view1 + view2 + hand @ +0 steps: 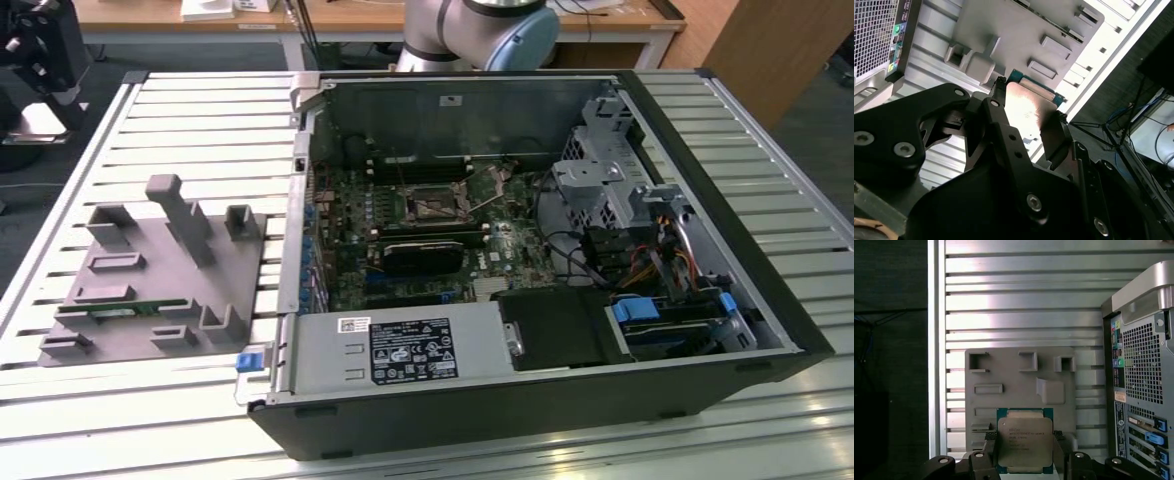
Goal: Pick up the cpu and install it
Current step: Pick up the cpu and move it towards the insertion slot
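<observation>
The arm (447, 30) is silver-grey with a pale blue joint cap (527, 40); the gripper (1029, 100) is matte black, its linkage bars (914, 125) studded with silver screws (904, 148).

Silver cpu (1024, 445), seemingly green-edged; grey tray (1019, 390)

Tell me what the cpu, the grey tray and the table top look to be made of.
The cpu: metal lid, satin silver-grey with soft glare; its green edge looks like circuit board.
The grey tray: matte, with moulded pockets, probably plastic.
The table top: ribbed slats with a bright sheen, likely aluminium.
</observation>
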`<state>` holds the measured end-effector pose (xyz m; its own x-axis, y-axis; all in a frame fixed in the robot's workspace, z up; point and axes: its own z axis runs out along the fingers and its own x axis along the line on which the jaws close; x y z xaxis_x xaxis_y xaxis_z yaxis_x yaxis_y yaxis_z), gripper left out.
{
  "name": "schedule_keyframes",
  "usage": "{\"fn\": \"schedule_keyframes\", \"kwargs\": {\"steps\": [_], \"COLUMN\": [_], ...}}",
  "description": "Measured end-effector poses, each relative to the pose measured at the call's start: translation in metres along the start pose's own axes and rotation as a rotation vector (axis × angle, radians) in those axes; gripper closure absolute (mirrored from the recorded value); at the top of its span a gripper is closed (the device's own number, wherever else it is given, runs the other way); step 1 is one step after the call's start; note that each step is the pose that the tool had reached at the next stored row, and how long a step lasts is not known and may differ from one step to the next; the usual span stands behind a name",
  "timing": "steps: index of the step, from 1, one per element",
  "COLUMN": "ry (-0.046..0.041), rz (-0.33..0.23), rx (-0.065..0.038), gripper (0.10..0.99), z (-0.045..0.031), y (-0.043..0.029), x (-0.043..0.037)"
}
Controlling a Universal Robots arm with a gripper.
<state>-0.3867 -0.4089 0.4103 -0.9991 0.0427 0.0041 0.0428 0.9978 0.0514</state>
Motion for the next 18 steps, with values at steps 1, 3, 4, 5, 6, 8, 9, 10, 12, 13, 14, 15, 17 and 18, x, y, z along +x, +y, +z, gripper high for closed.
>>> {"fn": "schedule_keyframes", "kwargs": {"steps": [1,3,4,5,6,8,9,10,12,13,14,15,17,18], "ry": [0.0,0.0,0.0,0.0,0.0001,0.0,0.0,0.0001,0.0,0.0,0.0,0.0,0.0,0.0], "rz": [0.0,0.0,0.0,0.0,0.0,0.0,0.0,0.0,0.0,0.0,0.0,0.0,0.0,0.0], "rx": [0.0,0.0,0.0,0.0,0.0,0.0,0.0,0.0,0.0,0.0,0.0,0.0,0.0,0.0], "gripper": [0.557,0.557,0.557,0.557,0.557,0.557,0.557,0.557,0.557,0.557,0.557,0.557,0.557,0.557], "z": [0.0,0.0,0.0,0.0,0.0,0.0,0.0,-0.0001,0.0,0.0,0.0,0.0,0.0,0.0], "y": [0.0,0.0001,0.0001,0.0001,0.0002,0.0002,0.0003,0.0003,0.0004,0.0005,0.0005,0.0005,0.0006,0.0007], "x": [-0.0007,-0.002,-0.0028,-0.0036,-0.0044,-0.006,-0.0069,-0.008,-0.0102,-0.0112,-0.012,-0.0129,-0.0145,-0.0154]}}
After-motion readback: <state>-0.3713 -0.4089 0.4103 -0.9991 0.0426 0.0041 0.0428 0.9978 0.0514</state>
